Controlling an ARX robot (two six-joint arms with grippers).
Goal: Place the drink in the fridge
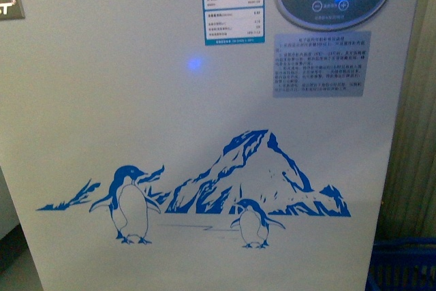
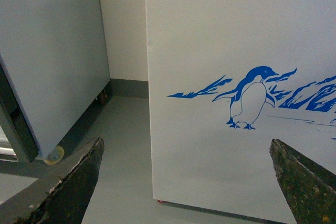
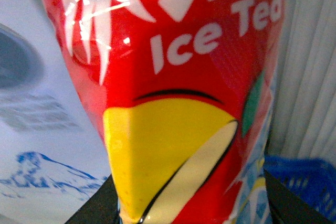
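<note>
The fridge (image 1: 204,120) fills the front view: a white front panel with a blue penguin-and-mountain decal, an energy label and a grey control panel at the top. Its lid is out of view. The left wrist view shows the fridge's left corner (image 2: 210,77) with the same decal. My left gripper (image 2: 186,182) is open and empty, low before that corner. My right gripper (image 3: 191,203) is shut on the drink (image 3: 173,77), whose red "Ice Tea" label with a yellow patch fills the right wrist view. Neither arm shows in the front view.
A taller plain grey-white cabinet (image 2: 47,61) stands left of the fridge with a narrow floor gap between them. A blue plastic basket (image 1: 405,264) sits on the floor at the fridge's right, also in the right wrist view (image 3: 302,177). A ribbed wall (image 1: 415,134) is behind it.
</note>
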